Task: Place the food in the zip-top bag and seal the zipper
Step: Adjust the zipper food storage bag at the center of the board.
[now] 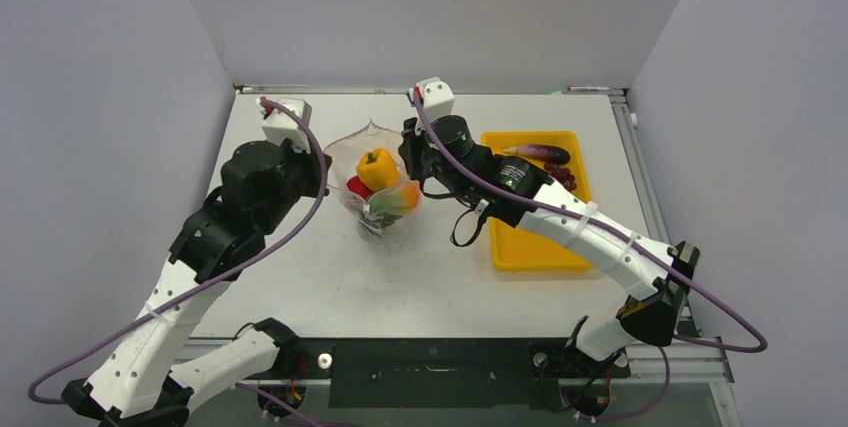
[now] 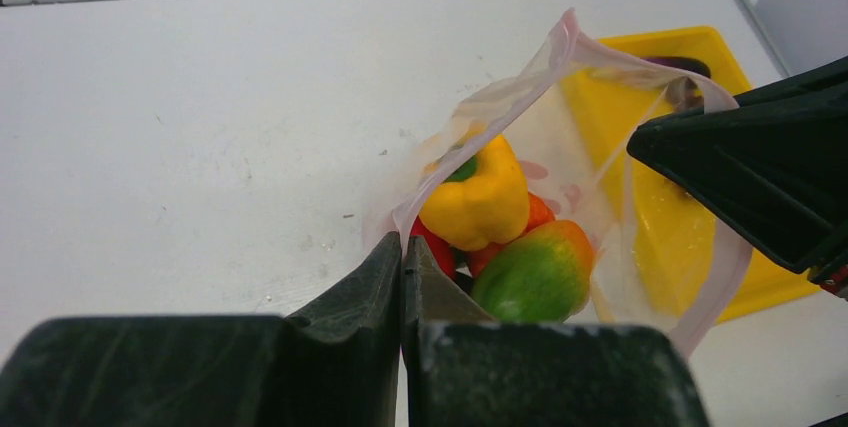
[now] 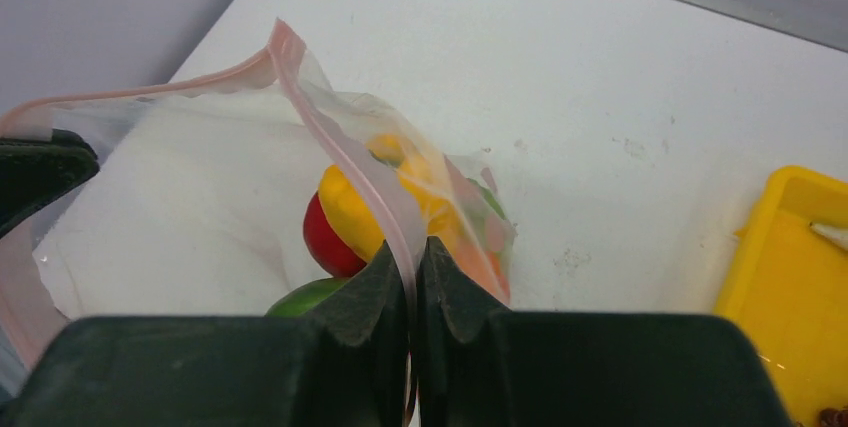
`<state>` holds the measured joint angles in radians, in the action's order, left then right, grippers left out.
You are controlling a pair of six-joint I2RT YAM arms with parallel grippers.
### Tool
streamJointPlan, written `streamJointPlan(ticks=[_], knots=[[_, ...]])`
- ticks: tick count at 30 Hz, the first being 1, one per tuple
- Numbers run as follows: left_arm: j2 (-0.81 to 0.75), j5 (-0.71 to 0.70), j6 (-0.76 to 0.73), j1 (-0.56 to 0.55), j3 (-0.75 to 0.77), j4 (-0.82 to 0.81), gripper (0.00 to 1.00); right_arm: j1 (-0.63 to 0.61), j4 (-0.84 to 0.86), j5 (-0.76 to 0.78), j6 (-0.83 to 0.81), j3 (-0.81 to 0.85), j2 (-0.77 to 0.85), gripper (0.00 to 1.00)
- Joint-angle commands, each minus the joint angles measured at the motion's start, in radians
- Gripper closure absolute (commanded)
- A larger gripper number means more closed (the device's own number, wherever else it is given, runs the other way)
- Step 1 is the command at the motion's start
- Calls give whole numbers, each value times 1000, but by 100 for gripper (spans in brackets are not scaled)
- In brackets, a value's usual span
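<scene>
Surface: white table point(image 1: 330, 277), grey walls on three sides
Zip-top bag point(image 1: 350, 152): hangs above the table between both grippers, mouth held open
Inside it: yellow bell pepper point(image 2: 480, 197), red piece point(image 2: 432, 245), green-orange piece point(image 2: 535, 272)
Yellow tray point(image 1: 535, 247): right of the bag, with eggplant point(image 1: 540, 153) and grape bunch point(image 1: 562, 175) at its far end
Left gripper point(image 2: 403, 247): jaws pinched on the bag's rim
Right gripper point(image 3: 412, 252): jaws pinched on the zipper point(image 3: 340, 147), opposite rim

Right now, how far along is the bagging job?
Done: the bell pepper and other coloured pieces sit inside the zip-top bag. In hand: left claw and right claw each pinch its mouth open. Left: eggplant and grapes lie in the tray; zipper unsealed.
</scene>
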<state>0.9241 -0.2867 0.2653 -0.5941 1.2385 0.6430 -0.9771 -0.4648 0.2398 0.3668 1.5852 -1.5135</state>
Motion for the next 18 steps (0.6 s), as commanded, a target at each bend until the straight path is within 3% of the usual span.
streamJointPlan(ticks=[1,5,13,18], knots=[[-37,-42,7,0,121,53,100,-12,39,68,-29,51,60,95],[-44,-6,45,0,55,26,100,-11,68,83,-15,-53,65,95],[-13,17,234,0,-279,-106,100,-3,101,97,16,-218,14,95],[-12,29,214,1,-237,-91,100,-5,113,95,4,-207,40,95]])
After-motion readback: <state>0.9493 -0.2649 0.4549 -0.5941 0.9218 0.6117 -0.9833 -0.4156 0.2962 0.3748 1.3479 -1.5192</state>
